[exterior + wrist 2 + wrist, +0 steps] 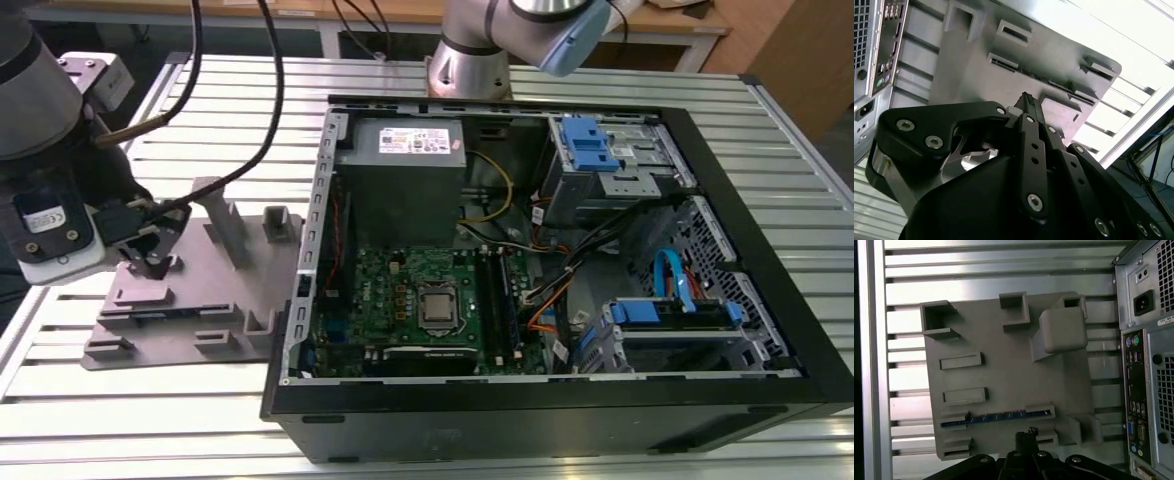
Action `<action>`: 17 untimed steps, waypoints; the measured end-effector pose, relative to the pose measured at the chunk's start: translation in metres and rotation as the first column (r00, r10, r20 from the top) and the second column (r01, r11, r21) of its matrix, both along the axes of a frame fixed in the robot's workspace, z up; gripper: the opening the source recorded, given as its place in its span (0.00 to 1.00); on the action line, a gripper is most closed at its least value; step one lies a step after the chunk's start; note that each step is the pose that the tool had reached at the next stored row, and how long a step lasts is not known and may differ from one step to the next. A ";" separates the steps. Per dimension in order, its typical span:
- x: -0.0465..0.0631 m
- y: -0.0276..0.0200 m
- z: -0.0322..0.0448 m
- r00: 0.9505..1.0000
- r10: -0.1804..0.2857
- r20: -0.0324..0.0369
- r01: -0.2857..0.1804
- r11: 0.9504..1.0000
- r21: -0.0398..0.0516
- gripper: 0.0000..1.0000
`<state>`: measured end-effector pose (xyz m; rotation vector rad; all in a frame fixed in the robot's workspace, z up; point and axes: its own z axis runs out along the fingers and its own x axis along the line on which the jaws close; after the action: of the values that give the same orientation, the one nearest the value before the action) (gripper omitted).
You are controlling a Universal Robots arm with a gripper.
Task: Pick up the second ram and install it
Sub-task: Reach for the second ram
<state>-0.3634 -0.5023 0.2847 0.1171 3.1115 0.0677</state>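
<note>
– Locating the gripper (1026, 434) in the first wrist view?
– Lower centre, fingertips pressed together, empty, just beside the second ram (996, 417), which stands on edge in a grey fixture (1004, 365) slot.
– Handling?
– Probably light, stiff, fragile; grip both flat faces mid-length.

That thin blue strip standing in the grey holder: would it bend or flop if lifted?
The second ram looks like a thin flat board, so probably stiff and light. It stands on edge in a slot of the grey holder, so it likely won't roll. Being so thin, it may crack if twisted.
</note>
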 end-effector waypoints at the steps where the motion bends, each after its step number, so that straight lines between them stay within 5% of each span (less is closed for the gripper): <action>1: 0.000 -0.0012 -0.0013 1.000 0.000 0.000 0.000 1.000 0.000 0.07; 17: -0.003 -0.0197 -0.0204 1.000 0.000 0.000 0.000 1.000 0.000 0.07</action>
<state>-0.3663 -0.5219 0.2643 0.1172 3.1114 0.0678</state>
